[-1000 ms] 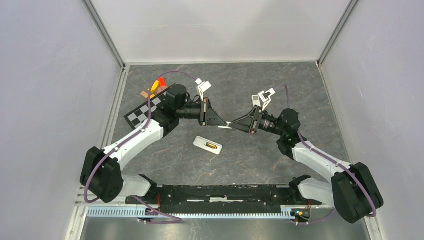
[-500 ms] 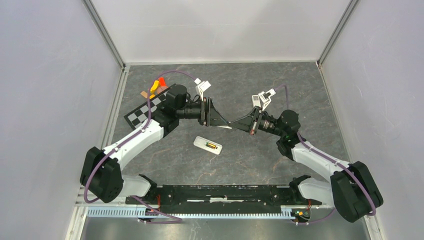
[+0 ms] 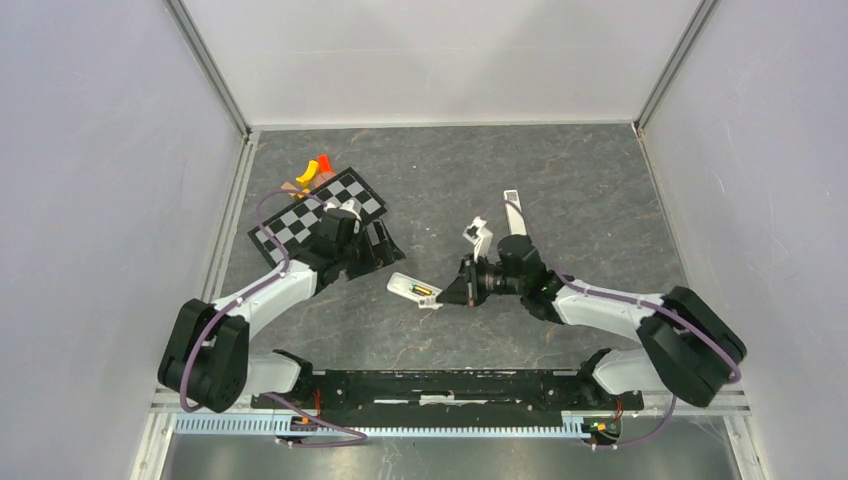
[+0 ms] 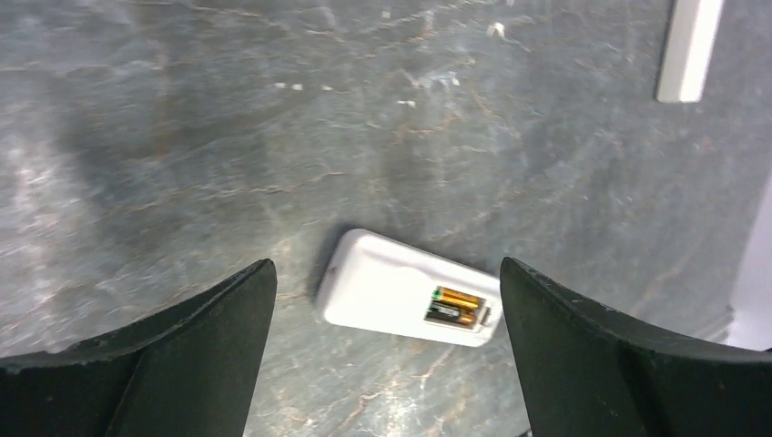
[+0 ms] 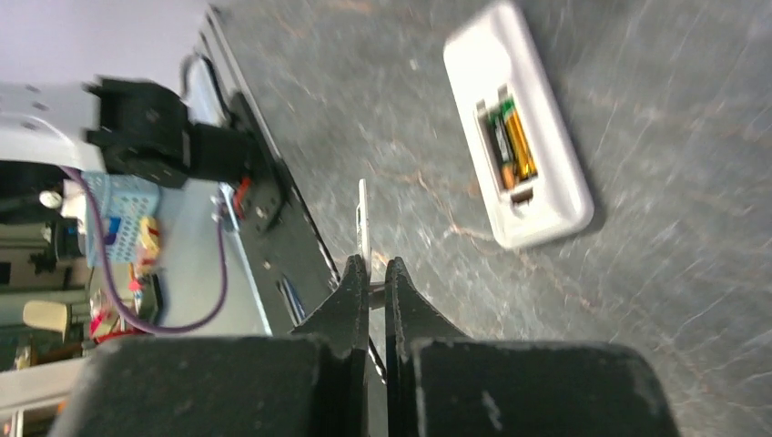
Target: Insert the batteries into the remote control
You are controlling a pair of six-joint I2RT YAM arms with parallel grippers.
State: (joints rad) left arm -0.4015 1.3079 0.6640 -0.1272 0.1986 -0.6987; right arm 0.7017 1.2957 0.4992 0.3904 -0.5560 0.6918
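The white remote control (image 3: 405, 287) lies back up on the table, its compartment uncovered. Two gold-banded batteries (image 3: 424, 292) sit side by side in it, as the left wrist view (image 4: 455, 305) and the right wrist view (image 5: 510, 146) also show. My left gripper (image 3: 382, 248) hovers just up-left of the remote control (image 4: 382, 282), open with nothing between its jaws (image 4: 387, 261). My right gripper (image 3: 447, 297) is low at the remote's battery end. It is shut (image 5: 373, 261) on a thin white flat piece (image 5: 363, 218) seen edge-on, beside the remote (image 5: 537, 196).
A narrow white strip (image 3: 511, 197) with a printed code at one end lies on the table to the upper right, also in the left wrist view (image 4: 689, 50). A checkerboard card (image 3: 320, 212) and small orange and red pieces (image 3: 315, 168) lie at the back left. Walls enclose three sides.
The grippers met mid-air over the table on a thin white piece. The left one has let go and pulled back left; the right one, shut on the piece, has dropped to the remote's battery end.
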